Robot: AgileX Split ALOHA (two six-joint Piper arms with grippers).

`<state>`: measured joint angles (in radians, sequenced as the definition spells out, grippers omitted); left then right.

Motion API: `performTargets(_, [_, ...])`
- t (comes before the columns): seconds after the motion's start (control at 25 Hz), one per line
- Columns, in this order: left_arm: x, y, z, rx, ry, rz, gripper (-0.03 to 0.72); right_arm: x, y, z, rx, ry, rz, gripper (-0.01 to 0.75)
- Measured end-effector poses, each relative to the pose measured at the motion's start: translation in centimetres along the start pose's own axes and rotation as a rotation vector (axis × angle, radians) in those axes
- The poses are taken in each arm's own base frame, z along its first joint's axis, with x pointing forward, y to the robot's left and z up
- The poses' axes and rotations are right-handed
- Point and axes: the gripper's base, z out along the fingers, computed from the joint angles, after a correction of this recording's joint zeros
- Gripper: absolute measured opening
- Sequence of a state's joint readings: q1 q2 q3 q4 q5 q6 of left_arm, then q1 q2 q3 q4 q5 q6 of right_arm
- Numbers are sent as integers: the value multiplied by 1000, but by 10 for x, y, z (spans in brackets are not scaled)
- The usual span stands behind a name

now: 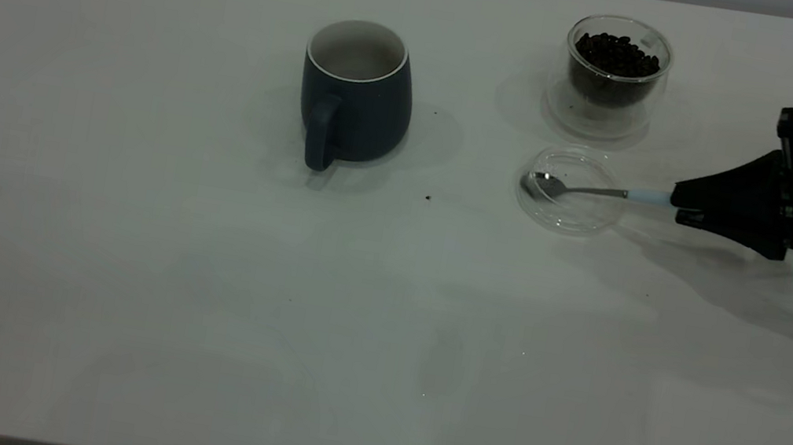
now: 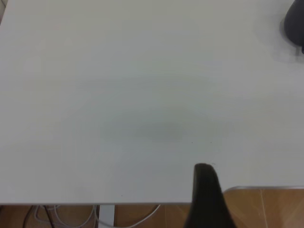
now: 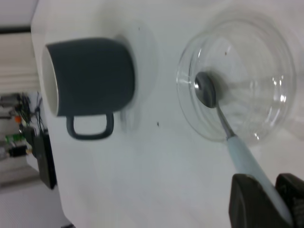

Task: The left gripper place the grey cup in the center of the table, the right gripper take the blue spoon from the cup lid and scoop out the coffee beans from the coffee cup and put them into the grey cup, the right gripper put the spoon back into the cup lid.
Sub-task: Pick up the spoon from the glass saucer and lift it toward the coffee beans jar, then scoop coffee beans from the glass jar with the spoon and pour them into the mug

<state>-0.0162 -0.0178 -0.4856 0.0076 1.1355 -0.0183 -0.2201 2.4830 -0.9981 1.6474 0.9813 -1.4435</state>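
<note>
In the exterior view, the grey cup (image 1: 355, 95) stands upright in the upper middle of the frame on the white table (image 1: 193, 302), its handle facing the camera and its inside pale. At the upper right stands the glass coffee cup (image 1: 614, 75), filled with dark coffee beans (image 1: 616, 55). Just below it lies the clear cup lid (image 1: 571, 190), with the bowl of the blue spoon (image 1: 592, 191) resting inside it and the pale blue handle reaching right. The right gripper (image 1: 686, 205) enters from the right edge, and its fingers are closed narrowly on the end of that handle. A single dark speck (image 1: 427, 197) lies on the table between the cup and the lid.

In the left wrist view, mostly bare table shows. One dark finger (image 2: 206, 194) of the left gripper rises at the lower middle; the tool is wide open. A dark edge of the grey cup (image 2: 293, 23) shows at the upper right corner.

In the right wrist view, the grey cup (image 3: 90, 78) sits at the upper left. The cup lid (image 3: 237, 80) fills the upper right, holding the spoon (image 3: 223, 118) bowl. The right gripper (image 3: 270, 204), at the lower right, clamps the blue handle.
</note>
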Motion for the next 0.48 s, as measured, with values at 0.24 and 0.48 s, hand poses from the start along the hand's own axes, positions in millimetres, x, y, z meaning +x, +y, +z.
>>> performTargets(0.24, [0, 0, 0, 0, 0, 0, 567, -11, 28, -22, 9, 14, -93, 112])
performTargets(0.48, [0, 0, 0, 0, 0, 0, 567, -24, 66, -45, 1, -46, -195, 112])
